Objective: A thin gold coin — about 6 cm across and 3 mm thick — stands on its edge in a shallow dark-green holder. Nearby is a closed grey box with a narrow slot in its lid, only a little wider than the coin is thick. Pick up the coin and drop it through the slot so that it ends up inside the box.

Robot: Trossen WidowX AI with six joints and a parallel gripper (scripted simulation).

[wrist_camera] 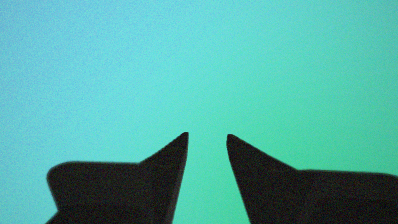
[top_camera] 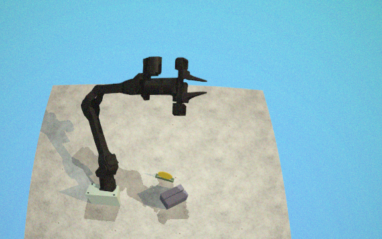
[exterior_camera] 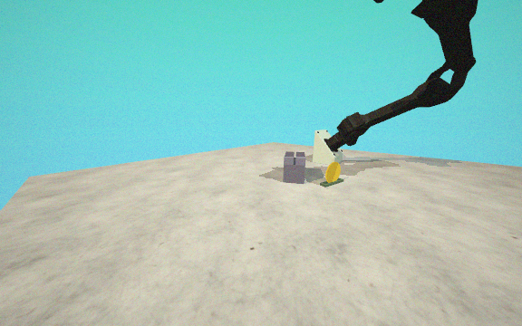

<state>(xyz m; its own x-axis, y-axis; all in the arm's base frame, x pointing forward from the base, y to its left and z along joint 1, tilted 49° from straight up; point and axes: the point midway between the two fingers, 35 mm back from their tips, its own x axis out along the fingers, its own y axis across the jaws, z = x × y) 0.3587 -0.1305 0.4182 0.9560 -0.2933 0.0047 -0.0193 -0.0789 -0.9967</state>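
The gold coin (top_camera: 165,175) (exterior_camera: 333,172) stands on its edge in the dark-green holder (top_camera: 169,180) (exterior_camera: 337,182) on the table. The grey box (top_camera: 174,198) (exterior_camera: 294,172) stands close beside the holder, its narrow slot running across the lid. My gripper (top_camera: 207,87) (wrist_camera: 207,138) is raised high above the table, far from coin and box. Its fingers are partly open, with a gap between the tips and nothing between them. In the exterior view the gripper is out of frame.
The pale arm base (top_camera: 103,196) (exterior_camera: 322,148) stands on the table (top_camera: 231,149) (exterior_camera: 175,235), to the left of the box in the top view. The arm's shadows fall around the base, holder and box. The wrist view shows only background beyond the fingers.
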